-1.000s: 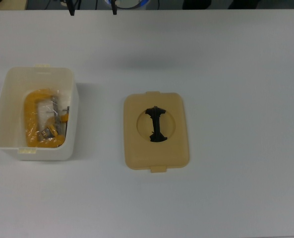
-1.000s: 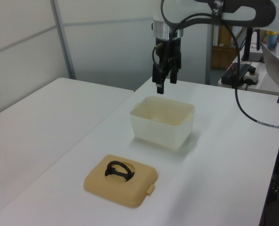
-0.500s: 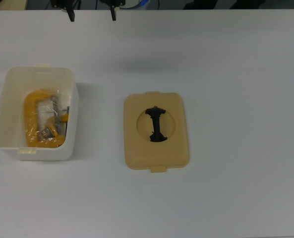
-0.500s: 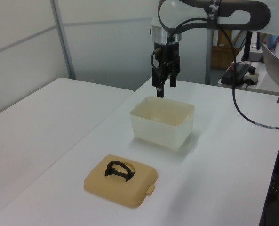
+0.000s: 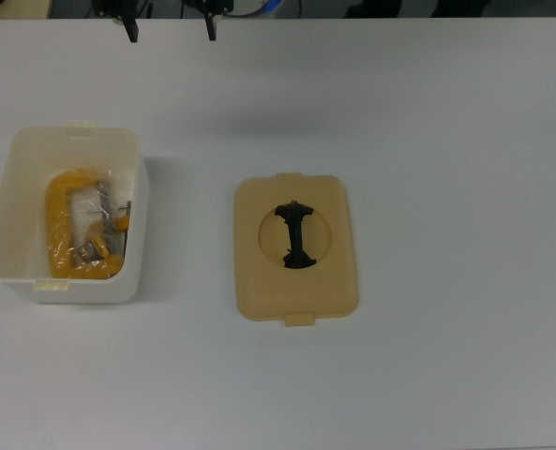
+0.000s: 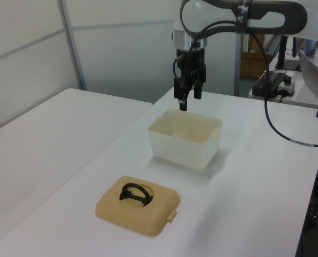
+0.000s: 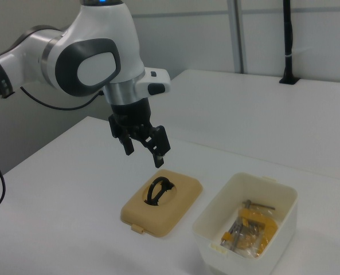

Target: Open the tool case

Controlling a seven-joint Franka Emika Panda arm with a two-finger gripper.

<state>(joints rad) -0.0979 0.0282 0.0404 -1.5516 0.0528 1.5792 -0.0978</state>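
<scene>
Top view
Pincer [image 5: 170, 26]: at the top edge, only two dark fingertips showing, spread wide apart, nothing between them.
Box [image 5: 15, 202]: below the pincer and toward the top view's left, open on the white bench [image 5: 446, 141], holding a yellow clamp [image 5: 64, 230] and small metal parts in clear wrap.
Lid [image 5: 296, 248]: below the pincer and toward the top view's right, flat on the bench, well apart from the box, black handle [image 5: 295, 234] lying in its round recess.

Left view
Pincer [image 6: 189, 100]: hanging from the arm [image 6: 239, 13], pointing down, fingers parted, empty, clear of everything.
Box [image 6: 185, 139]: just beneath the pincer, nearer the camera, uncovered.
Lid [image 6: 148, 211]: nearer the camera than the pincer and low in the left view, separate from the box, handle [image 6: 134, 194] up.

Right view
Pincer [image 7: 144, 152]: aimed down, wide open, gripping nothing.
Lid [image 7: 175, 209]: below the pincer and slightly to the right view's right, on the bench, not touched.
Box [image 7: 284, 197]: farther to the right view's right of the pincer, just beside the lid, clamp [image 7: 256, 232] and metal parts inside.
</scene>
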